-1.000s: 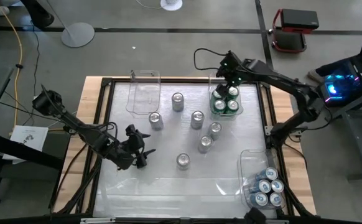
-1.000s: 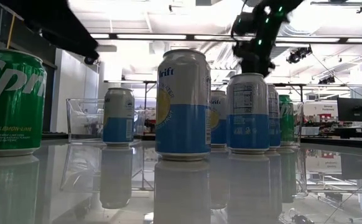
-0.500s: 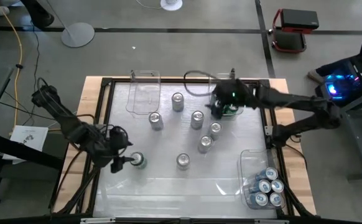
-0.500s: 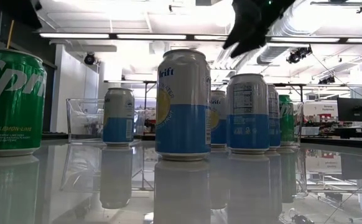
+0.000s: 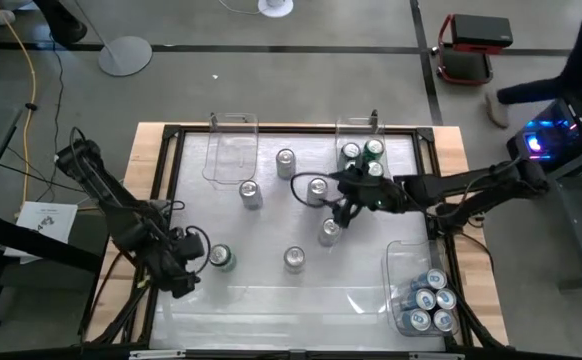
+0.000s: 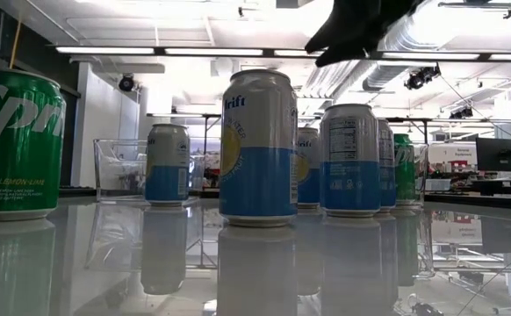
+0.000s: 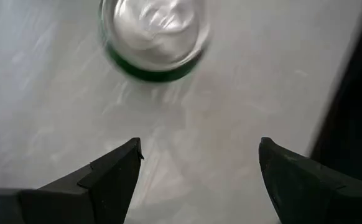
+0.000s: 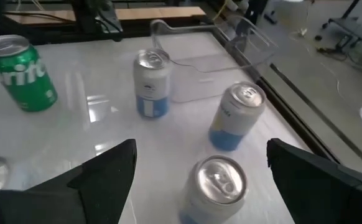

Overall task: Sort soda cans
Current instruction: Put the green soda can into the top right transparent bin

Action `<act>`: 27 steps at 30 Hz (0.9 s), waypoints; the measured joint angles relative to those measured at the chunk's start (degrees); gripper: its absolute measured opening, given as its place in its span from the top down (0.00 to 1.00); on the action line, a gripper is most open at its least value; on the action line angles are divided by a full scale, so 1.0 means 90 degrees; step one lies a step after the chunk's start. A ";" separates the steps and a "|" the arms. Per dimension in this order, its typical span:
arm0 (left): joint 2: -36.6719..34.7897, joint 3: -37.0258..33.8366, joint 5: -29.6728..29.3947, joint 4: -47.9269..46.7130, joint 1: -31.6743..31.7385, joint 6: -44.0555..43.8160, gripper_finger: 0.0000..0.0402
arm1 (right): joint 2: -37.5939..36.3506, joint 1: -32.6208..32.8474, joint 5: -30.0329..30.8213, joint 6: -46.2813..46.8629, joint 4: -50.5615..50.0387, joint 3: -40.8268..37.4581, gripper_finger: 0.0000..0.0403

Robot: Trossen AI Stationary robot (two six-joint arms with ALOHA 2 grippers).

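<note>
High view shows the left gripper (image 5: 193, 262) low over the table (image 5: 271, 295) with its fingers spread and holding nothing; a green can (image 5: 221, 258) stands upright just beyond its fingertips, apart from them. Left wrist view has that same green can (image 7: 154, 38) ahead of the two dark fingers (image 7: 109, 180), roughly in line with the gap between them and untouched. The right gripper (image 5: 337, 197) reaches over the middle of the table, its fingers wide apart and empty. Right wrist view places a silver-topped can (image 8: 215, 186) directly between the spread fingers (image 8: 103, 174), close ahead, with two blue-and-white cans (image 8: 152, 84) (image 8: 236, 116) farther beyond the tips and the same green can (image 8: 22, 73) off to one side of them; a clear empty bin (image 8: 221, 46) lies past those cans. Seen from above, loose cans (image 5: 318, 190) (image 5: 331, 231) stand right by the right gripper's fingertips, others (image 5: 286, 162) (image 5: 250, 194) (image 5: 294, 259) farther off, one clear bin (image 5: 374, 128) behind the fingers holds green cans (image 5: 352, 153), and another bin (image 5: 396, 262) well to the side of them holds blue cans (image 5: 426, 300). Low view shows a blue-and-white can (image 6: 258, 147) standing upright under the dark right gripper (image 6: 356, 31), which hangs above the can tops without touching them.
</note>
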 joint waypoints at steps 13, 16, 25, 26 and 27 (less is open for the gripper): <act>0.0725 -0.1178 -0.1256 0.1256 -0.0092 -0.0181 0.25 | -0.0002 0.0735 0.0591 0.0053 0.0007 0.0012 0.14; 0.0839 -0.1182 -0.1715 0.1492 -0.0092 -0.0022 0.25 | -0.0002 0.0780 0.0597 0.0154 0.0005 0.0012 0.14; 0.1531 -0.1185 -0.3139 0.2308 -0.0087 -0.0245 0.25 | -0.0002 0.0780 0.0594 0.0291 0.0005 0.0012 0.14; 0.1608 -0.1185 -0.3275 0.2401 -0.0087 -0.0263 0.25 | -0.0002 0.0780 0.0594 0.0291 0.0005 0.0012 0.14; 0.1677 -0.1185 -0.3425 0.2507 -0.0100 -0.0265 0.25 | -0.0002 0.0780 0.0594 0.0291 0.0005 0.0012 0.14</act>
